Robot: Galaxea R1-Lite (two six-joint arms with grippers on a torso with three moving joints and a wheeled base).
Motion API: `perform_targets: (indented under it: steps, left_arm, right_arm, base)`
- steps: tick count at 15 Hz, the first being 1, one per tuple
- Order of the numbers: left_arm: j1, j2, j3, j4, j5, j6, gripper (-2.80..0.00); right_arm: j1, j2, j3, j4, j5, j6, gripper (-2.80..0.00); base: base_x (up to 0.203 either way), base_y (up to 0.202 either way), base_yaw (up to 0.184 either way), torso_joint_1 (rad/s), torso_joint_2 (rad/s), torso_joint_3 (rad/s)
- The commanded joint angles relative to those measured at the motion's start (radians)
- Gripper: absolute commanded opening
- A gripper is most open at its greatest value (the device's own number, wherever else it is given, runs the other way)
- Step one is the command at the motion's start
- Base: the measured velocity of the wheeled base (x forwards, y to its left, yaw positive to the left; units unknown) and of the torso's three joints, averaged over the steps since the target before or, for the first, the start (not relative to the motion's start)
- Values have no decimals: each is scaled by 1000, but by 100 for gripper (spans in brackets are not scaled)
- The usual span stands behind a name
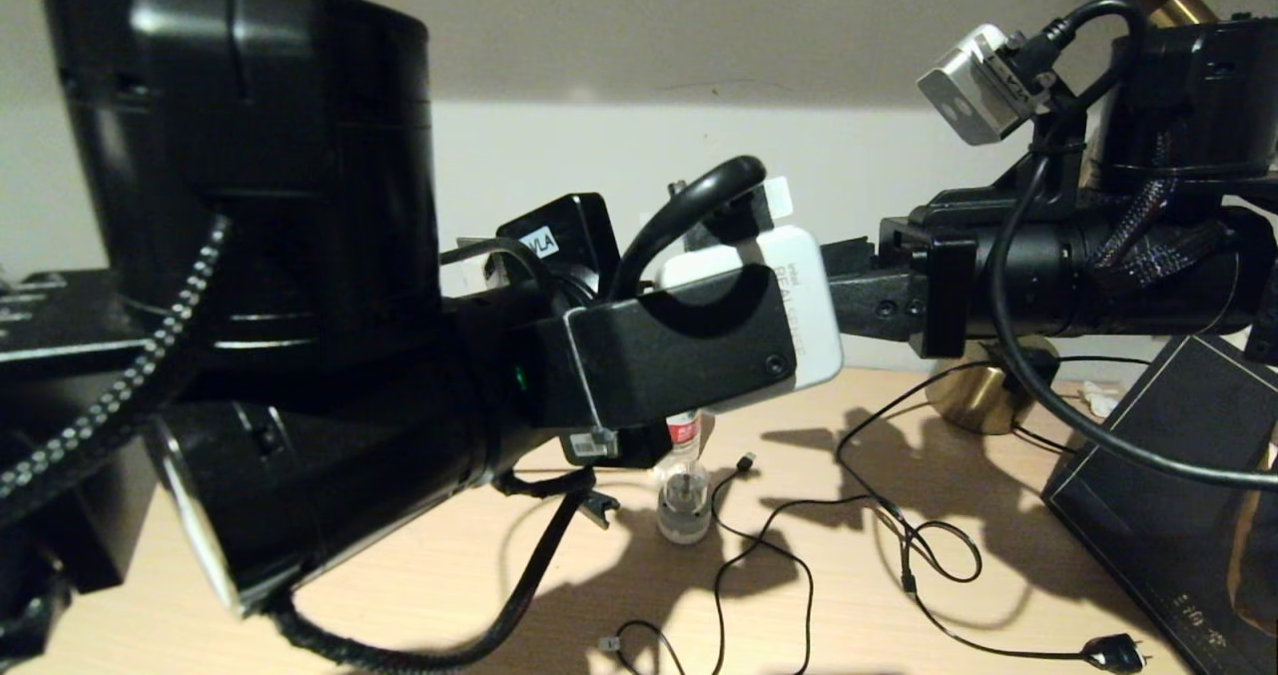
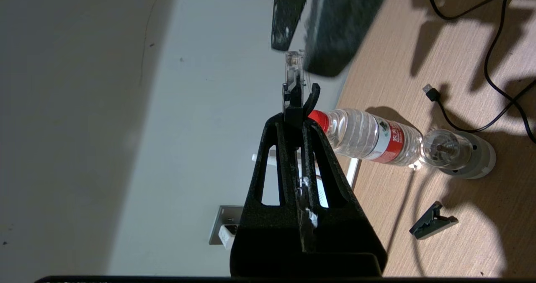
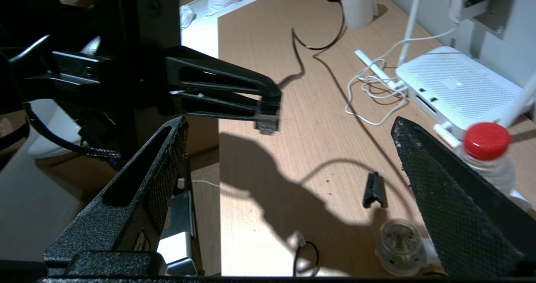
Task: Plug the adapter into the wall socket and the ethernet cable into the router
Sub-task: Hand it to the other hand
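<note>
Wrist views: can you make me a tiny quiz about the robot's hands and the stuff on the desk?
1. True or false: the right gripper is open.
2. What does the left gripper pinch? A) the ethernet cable B) a light bulb C) a black clip
3. Fill in: the bottle has a ___ cap.
Key: 1 true; 2 A; 3 red.

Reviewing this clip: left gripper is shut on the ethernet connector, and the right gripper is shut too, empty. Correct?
Not quite. The left gripper does pinch the ethernet cable connector, but the right gripper is open, empty; the right wrist view shows its fingers spread wide.
</note>
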Motion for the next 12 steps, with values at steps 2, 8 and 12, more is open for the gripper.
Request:
perform_targets:
  steps: [2,8,12]
  left_arm:
    - [-10,3,-3,-2,2,0,-280]
    - [-15,6,-2,-2,2,-2,-280]
    - [-15,3,0,-4,2,-4,-280]
  right_arm:
    - [14,1,-9,-3,3,1,0]
    - [20,13,-11,-26,3,0,0]
    - [29,13,-7,-26,8,1,0]
  base:
    - [0,0,0,0,0,0]
    - [0,0,0,0,0,0]
    - [0,0,0,0,0,0]
